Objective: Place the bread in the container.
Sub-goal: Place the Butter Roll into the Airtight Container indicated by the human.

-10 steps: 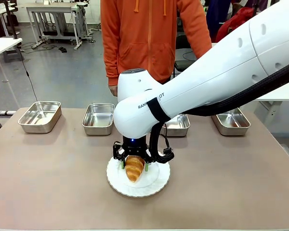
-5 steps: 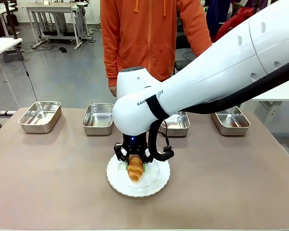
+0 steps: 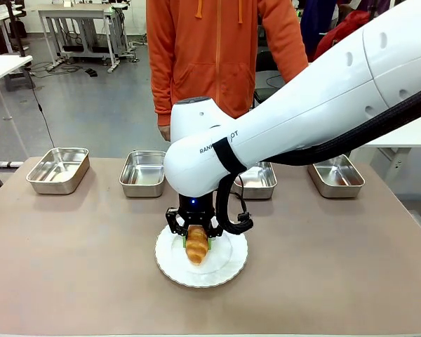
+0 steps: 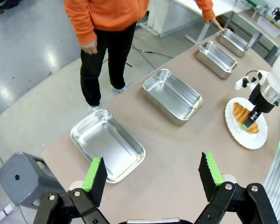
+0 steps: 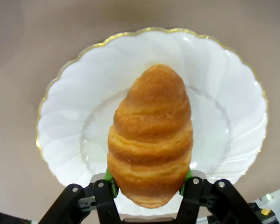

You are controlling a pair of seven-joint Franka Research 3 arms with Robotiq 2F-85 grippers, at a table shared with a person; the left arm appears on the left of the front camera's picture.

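**Front view.** The right gripper [image 3: 196, 234] is clenched across the croissant [image 3: 196, 247]. Beneath the croissant is the white plate [image 3: 231, 270], near the middle of the table's [image 3: 70, 281] near edge. We judge the grasp made and the lift next. We should rise straight up until the croissant clears the plate's rim, keeping the squeeze gentle so the flaky crust is not crushed. Then we carry it level toward the steel pans [image 3: 143, 173] lined along the far edge. We cannot tell which of the four is meant.

**Left wrist view.** The left gripper [image 4: 152, 171] hangs high over the table's left end. Its green pads [image 4: 95, 173] are spread wide and grasp nothing. The leftmost pan [image 4: 107, 142] lies below and ahead of it.

**Right wrist view.** The right gripper's fingertips [image 5: 111, 181] press the croissant's thick end from both sides. Its tapered tip points away over the plate's centre. We cannot tell whether the croissant rests on the plate or is just clear of it.
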